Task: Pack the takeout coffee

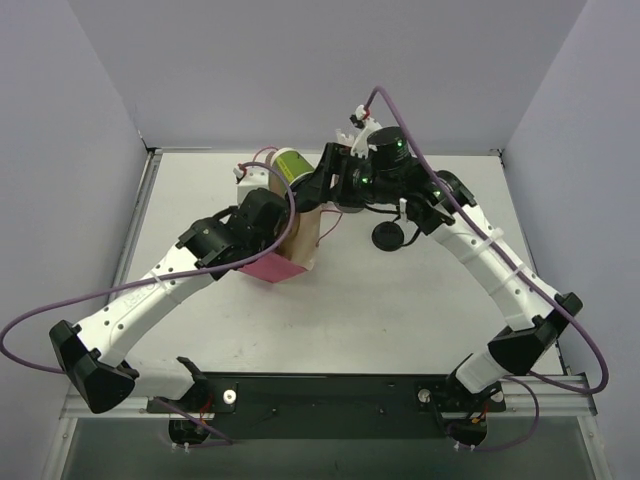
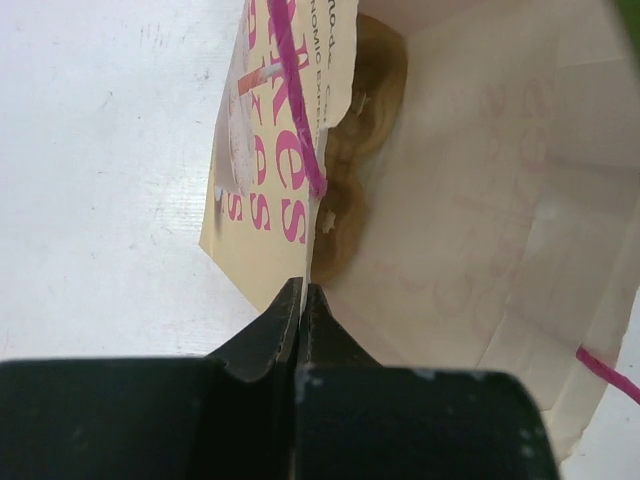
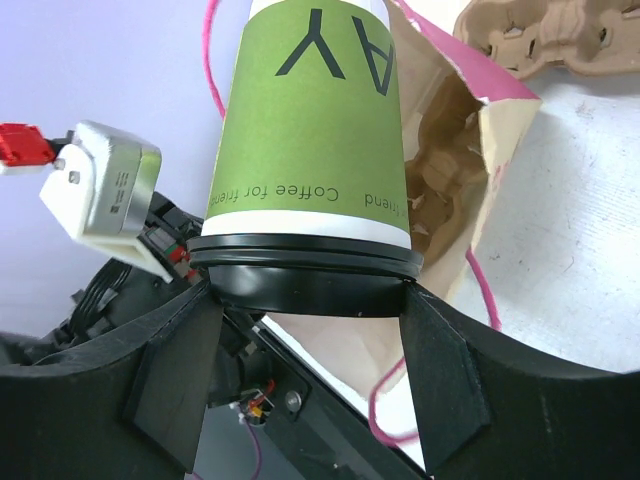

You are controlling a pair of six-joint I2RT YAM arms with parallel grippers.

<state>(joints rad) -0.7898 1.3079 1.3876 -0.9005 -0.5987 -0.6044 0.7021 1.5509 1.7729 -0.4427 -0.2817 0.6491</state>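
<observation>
The right gripper is closed on the black-lidded end of the small green paper cup, which is held over the open mouth of the brown paper bag on the tabletop. The bag's rim is pinched tight in the left gripper.

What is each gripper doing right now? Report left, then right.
Left gripper: closed, pinching the rim of the paper bag.
Right gripper: closed on the green cup, gripping at its black lid.
</observation>
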